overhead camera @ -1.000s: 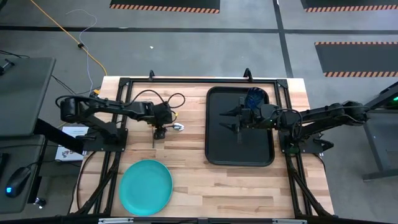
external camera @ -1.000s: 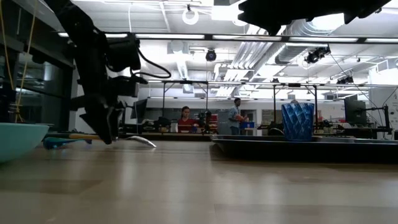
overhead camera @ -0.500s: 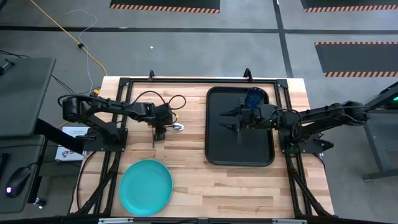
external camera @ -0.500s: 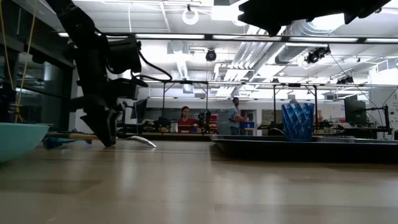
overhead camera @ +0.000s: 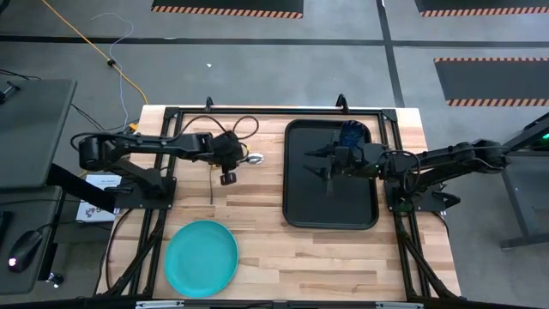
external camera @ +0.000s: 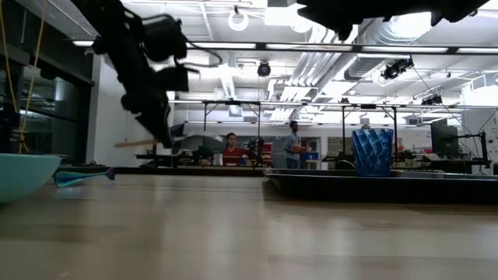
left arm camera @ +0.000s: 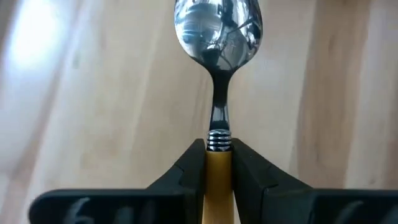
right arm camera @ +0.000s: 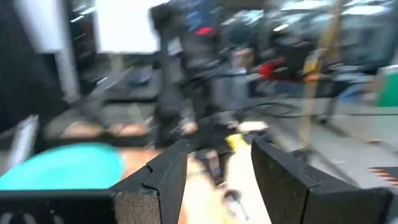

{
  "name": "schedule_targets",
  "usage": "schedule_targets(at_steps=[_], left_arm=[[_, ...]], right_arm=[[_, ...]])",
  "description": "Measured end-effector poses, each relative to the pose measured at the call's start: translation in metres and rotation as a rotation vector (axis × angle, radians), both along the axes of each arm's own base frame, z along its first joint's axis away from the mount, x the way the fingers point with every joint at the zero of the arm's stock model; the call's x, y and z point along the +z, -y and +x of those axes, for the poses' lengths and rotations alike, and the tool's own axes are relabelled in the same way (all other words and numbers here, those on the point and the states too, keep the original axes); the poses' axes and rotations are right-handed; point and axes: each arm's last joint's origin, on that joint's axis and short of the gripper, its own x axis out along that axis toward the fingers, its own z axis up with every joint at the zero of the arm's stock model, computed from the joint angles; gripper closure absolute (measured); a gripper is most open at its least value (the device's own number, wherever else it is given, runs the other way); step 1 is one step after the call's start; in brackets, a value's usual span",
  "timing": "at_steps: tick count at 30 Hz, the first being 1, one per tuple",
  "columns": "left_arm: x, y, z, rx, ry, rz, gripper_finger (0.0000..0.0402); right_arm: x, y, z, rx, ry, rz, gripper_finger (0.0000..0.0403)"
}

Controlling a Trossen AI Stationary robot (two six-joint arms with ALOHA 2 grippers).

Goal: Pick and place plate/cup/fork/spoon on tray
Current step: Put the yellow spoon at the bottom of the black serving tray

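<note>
Spoon sits clamped by its orange handle in the left end effector, lifted clear of the surface upper-left of centre, probably for carrying to the tray. Right end effector hovers wide, empty, over that tray beside the cup.

The desk is a pale wooden butcher-block top inside a black frame. A black tray lies flat on it toward the right edge, its long side running from the far edge toward the near one. A turquoise plate sits by the near left corner, well apart from the tray. A thin fork lies on the wood left of centre, between the plate and the far edge.
</note>
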Motion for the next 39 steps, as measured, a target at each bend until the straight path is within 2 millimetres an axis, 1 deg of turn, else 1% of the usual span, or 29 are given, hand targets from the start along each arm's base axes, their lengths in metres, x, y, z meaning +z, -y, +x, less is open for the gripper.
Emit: schedule_targets(at_steps=[4,6,7,8,10,14,18,21,25,27,30,34,39], left_arm=[[0.026,0.004,-0.005,-0.016,0.161,-0.024,0.0361],[0.038,0.007,-0.009,-0.058,0.242,-0.058,0.0361],[0.044,0.009,-0.01,-0.078,0.299,-0.076,0.0361],[0.048,0.01,-0.011,-0.107,0.361,-0.093,0.0361],[0.054,0.014,-0.014,-0.166,0.472,-0.142,0.0361],[0.053,0.017,-0.02,-0.239,0.657,-0.26,0.0361],[0.048,0.021,-0.021,-0.293,0.847,-0.385,0.0361],[0.045,0.024,-0.02,-0.355,0.965,-0.463,0.0361],[0.034,0.032,-0.017,-0.428,0.984,-0.592,0.0361],[0.027,0.038,-0.013,-0.429,0.955,-0.653,0.0361],[0.018,0.047,-0.009,-0.425,0.895,-0.723,0.0361],[0.018,0.055,-0.007,-0.447,0.89,-0.74,0.0361],[0.018,0.057,-0.006,-0.41,0.874,-0.781,0.0361]], right_arm=[[0.009,0.01,-0.003,-0.279,0.073,-0.04,0.0231],[0.008,0.015,-0.004,-0.346,0.056,-0.061,0.0231],[0.007,0.017,-0.004,-0.343,0.042,-0.06,0.0231],[0.005,0.019,-0.003,-0.31,0.027,-0.056,0.0231],[0.0,0.019,-0.001,-0.184,-0.004,-0.031,0.0231],[-0.01,0.016,0.008,0.012,-0.041,0.0,0.0231],[-0.024,0.009,0.024,0.084,-0.083,-0.041,0.0231],[-0.024,0.006,0.044,0.107,-0.103,-0.056,0.0231],[-0.022,0.002,0.073,0.145,-0.156,-0.144,0.0231],[-0.017,0.0,0.086,0.163,-0.175,-0.188,0.0231],[-0.012,-0.002,0.1,0.185,-0.241,-0.239,0.0231],[-0.004,-0.005,0.114,0.223,-0.294,-0.261,0.0231],[0.007,-0.014,0.12,0.233,-0.322,-0.348,0.0231]])
